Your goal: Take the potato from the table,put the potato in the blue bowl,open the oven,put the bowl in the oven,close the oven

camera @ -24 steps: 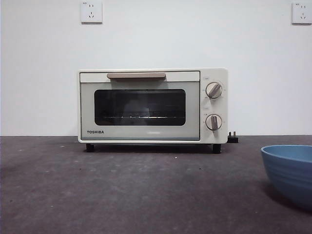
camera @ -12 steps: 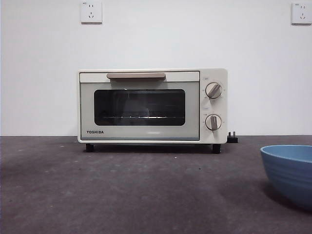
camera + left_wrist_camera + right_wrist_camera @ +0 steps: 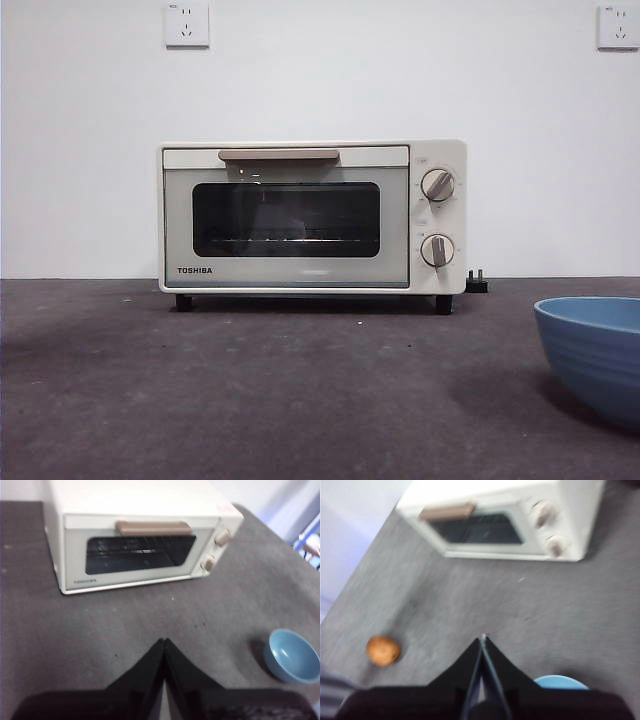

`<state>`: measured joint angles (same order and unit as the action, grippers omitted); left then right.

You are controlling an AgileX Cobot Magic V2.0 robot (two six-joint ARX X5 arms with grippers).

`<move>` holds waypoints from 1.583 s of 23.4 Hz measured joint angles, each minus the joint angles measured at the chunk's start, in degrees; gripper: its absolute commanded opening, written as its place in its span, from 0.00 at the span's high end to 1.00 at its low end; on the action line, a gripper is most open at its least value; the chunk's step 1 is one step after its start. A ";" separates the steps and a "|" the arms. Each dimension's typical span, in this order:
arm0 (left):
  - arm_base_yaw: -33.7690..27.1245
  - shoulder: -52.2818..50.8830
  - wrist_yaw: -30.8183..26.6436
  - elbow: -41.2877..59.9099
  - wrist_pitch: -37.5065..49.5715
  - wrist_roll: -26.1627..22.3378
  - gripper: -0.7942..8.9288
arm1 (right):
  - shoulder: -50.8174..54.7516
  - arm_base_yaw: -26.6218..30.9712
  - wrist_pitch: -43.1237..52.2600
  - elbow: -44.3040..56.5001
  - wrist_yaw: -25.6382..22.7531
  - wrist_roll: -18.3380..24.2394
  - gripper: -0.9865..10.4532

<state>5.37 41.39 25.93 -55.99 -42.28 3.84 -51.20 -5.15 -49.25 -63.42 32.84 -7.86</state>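
The cream-white oven [image 3: 313, 217] stands at the back of the table [image 3: 300, 390] with its door shut; it also shows in both wrist views [image 3: 140, 535] [image 3: 505, 522]. The blue bowl [image 3: 592, 355] sits empty at the front right, seen too as the bowl [image 3: 291, 656] and a rim of the bowl [image 3: 561, 682]. The orange-brown potato [image 3: 383, 650] lies on the table, apart from the bowl, visible only in the right wrist view. My left gripper [image 3: 164, 642] is shut, held above the table before the oven. My right gripper [image 3: 483, 639] is shut, above the table near the bowl.
A white wall with two sockets [image 3: 187, 24] rises behind the oven. A black plug [image 3: 478, 283] lies by the oven's right rear foot.
The front view looks the same; the oven and bowl have not moved.
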 measured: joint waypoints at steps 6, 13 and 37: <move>1.55 -0.68 0.15 -2.14 -5.33 -2.25 0.92 | -10.75 -17.35 7.13 -4.02 -7.69 -0.04 0.92; 1.57 -1.55 1.22 -4.59 -16.48 -5.07 0.92 | -25.68 -34.16 11.63 -10.99 -11.34 -0.07 0.92; 1.60 -5.35 -15.06 -19.34 -33.51 -1.95 0.92 | -76.50 -58.31 16.83 -47.50 -17.53 9.60 0.16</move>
<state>6.96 36.03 10.87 -75.33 -75.79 1.89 -127.70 -63.46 -32.42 -110.91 15.31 1.74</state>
